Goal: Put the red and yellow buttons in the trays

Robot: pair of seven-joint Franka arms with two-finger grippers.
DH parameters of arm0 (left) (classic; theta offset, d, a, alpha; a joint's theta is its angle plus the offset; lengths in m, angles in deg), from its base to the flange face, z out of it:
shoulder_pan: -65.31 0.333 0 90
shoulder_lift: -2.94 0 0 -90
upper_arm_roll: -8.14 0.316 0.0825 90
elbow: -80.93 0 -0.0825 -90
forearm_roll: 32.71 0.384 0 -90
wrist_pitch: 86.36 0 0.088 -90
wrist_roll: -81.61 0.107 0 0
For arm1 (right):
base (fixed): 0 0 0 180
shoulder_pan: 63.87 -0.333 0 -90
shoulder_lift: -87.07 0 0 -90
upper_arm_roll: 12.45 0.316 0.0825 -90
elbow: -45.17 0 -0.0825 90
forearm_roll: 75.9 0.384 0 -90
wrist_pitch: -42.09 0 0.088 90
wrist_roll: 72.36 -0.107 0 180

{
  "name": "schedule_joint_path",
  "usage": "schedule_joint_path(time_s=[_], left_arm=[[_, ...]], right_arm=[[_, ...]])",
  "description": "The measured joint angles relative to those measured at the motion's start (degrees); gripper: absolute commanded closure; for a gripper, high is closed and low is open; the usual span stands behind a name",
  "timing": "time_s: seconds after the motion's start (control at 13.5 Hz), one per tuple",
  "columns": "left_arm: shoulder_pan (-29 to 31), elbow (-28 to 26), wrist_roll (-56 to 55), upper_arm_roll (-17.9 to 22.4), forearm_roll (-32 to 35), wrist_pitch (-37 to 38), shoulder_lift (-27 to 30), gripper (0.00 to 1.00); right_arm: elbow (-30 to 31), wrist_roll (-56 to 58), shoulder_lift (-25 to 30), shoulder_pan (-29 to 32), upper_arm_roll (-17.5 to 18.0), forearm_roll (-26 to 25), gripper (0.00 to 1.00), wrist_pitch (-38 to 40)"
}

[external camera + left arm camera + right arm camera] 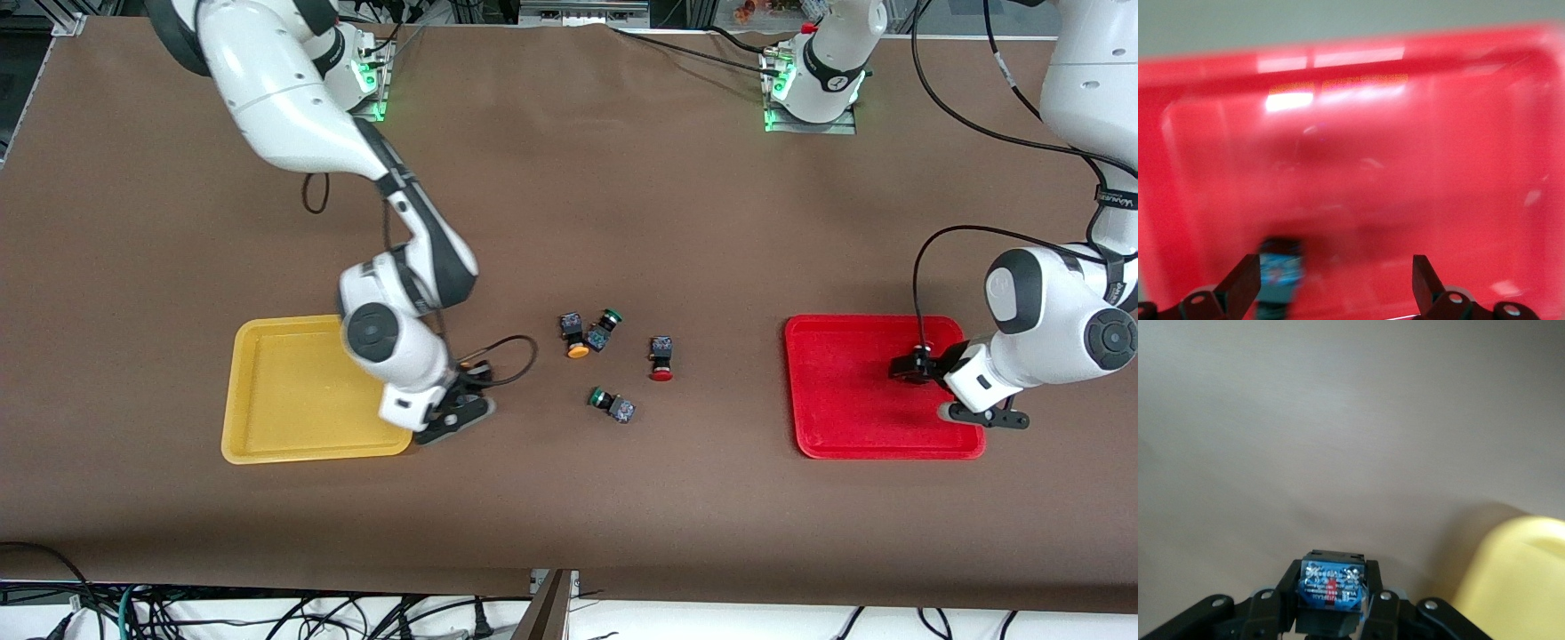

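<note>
My right gripper (453,416) is just off the yellow tray (284,400) at its corner nearest the table's middle. It is shut on a dark button (1331,587) with a blue label, whose cap is hidden; the yellow tray's rim (1518,567) shows beside it. My left gripper (982,415) is over the red tray (853,418). Its fingers stand wide apart (1335,267), and a blurred button (1279,273) lies loose beside one finger above the tray floor (1405,167). A yellow-capped button (576,336) and a red-capped button (661,358) lie on the table between the trays.
Two green-capped switches lie among the buttons: one (605,327) touches the yellow-capped one, the other (613,404) is nearer the front camera. Brown table surface (569,498) runs between and around the trays. Cables trail from both wrists.
</note>
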Motion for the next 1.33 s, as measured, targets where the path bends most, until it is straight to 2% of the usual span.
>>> schedule_joint_path(time_s=[0.15,0.22,0.37,0.44,0.59,0.74,1.04,1.33], left_arm=[[-0.83,1.25,-5.6,-4.57,0.0,0.45,0.35,0.0],[-2.06,1.58,-8.62,-5.78,0.0,0.44,0.34,0.0],[-6.88,2.27,-14.22,-6.34,0.0,0.43,0.19,0.0],[-9.86,2.93,-16.16,-6.3,0.0,0.41,-0.19,0.0],[-14.26,4.14,-18.53,-6.22,0.0,0.41,-1.73,0.0],[-16.82,4.6,-19.27,-6.18,0.0,-0.67,-3.93,0.0],[-22.61,5.18,-25.44,-5.95,0.0,-5.01,-7.13,0.0],[-32.57,5.23,-31.11,-0.16,0.18,-6.27,-8.68,0.0]], right_arm=[[0.02,6.44,1.68,3.94,-0.23,0.1,0.82,4.54],[0.07,8.6,1.88,5.36,-0.71,0.1,0.69,6.37],[0.97,10.93,1.77,7.4,-1.72,0.1,0.36,7.93],[1.47,11.13,1.65,8.0,-1.77,0.18,0.29,7.95],[1.65,10.31,1.65,7.93,-1.59,0.72,0.23,7.95],[1.4,6.45,1.86,7.21,-0.66,0.9,0.23,8.54],[-0.68,-10.55,2.25,2.65,3.58,0.99,0.22,9.2],[-0.85,-30.86,1.72,-7.46,4.17,1.02,0.22,4.93]])
